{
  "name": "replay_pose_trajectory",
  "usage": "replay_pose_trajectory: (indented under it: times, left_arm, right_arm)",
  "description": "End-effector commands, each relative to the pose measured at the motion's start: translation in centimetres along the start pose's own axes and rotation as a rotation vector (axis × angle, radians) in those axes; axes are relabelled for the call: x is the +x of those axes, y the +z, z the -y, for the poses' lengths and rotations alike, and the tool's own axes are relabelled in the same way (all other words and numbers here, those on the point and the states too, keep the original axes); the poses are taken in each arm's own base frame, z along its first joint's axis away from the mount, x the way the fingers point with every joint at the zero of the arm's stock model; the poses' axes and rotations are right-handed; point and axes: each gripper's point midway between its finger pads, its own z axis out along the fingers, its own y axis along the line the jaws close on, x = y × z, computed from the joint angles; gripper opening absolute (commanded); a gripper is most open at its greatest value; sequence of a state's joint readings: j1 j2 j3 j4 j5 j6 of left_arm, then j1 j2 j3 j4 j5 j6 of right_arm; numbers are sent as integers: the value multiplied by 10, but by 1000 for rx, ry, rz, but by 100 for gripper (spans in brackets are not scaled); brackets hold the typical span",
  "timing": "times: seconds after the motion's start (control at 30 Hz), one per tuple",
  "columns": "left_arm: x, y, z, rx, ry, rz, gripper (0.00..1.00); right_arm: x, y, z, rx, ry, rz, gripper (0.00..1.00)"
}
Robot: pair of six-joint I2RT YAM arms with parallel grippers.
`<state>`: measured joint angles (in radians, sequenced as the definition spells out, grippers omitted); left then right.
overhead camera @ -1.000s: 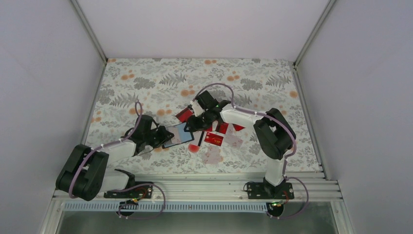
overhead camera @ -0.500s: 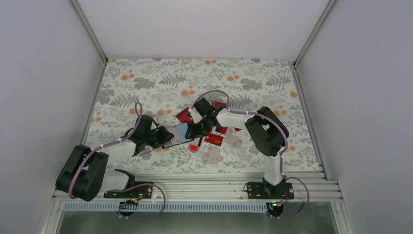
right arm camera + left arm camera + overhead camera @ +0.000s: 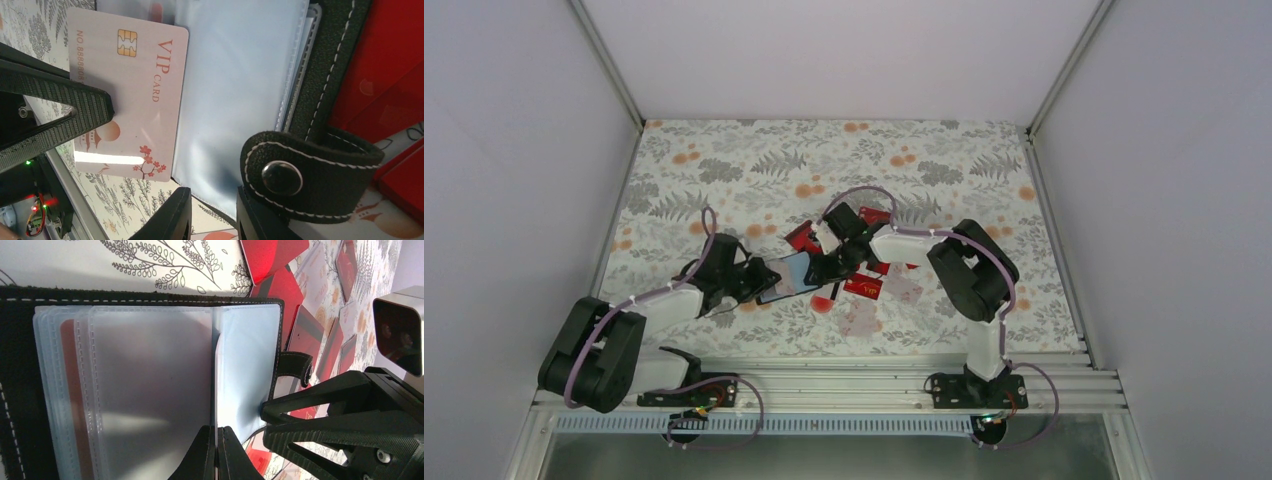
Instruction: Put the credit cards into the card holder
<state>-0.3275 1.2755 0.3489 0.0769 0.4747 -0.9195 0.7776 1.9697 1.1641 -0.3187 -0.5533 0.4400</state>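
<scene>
Card holder (image 3: 150, 294) lies open, one card seemingly filed, several credit cards (image 3: 862, 286) left loose on the bench (image 3: 724, 160); my left tool (image 3: 216, 434) clamps a card (image 3: 150, 390), right tool (image 3: 212, 205) jaws slightly apart.

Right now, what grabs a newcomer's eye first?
The open black card holder sits mid-table, the left gripper pinching a pale card and the right gripper at its free edge. Red credit cards lie scattered right of it. The pale VIP card shows beside the sleeves in the right wrist view.

card holder (image 3: 789, 275) lies left of the credit cards (image 3: 864, 285) (some overlapping) on the table (image 3: 724, 160).
</scene>
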Motion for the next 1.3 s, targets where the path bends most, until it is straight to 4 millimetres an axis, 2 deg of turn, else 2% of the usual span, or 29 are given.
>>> replay_pose_trajectory:
  times: [0.0, 0.17, 0.67, 1.03, 1.27]
  left_arm:
    - [-8, -2, 0, -30, 23, 21, 2]
    - [-13, -3, 2, -39, 38, 27, 2]
    - [-9, 10, -5, -10, 67, -8, 3]
    - [-6, 16, -2, 26, 100, -36, 2]
    - [-4, 11, 0, 73, 71, 1, 2]
  right_arm:
    - [44, 23, 52, 161, 67, -115, 24]
    - [48, 24, 55, 167, 73, -121, 24]
    - [48, 24, 55, 168, 82, -123, 24]
    - [46, 24, 54, 168, 88, -125, 24]
    - [46, 24, 53, 168, 98, -125, 24]
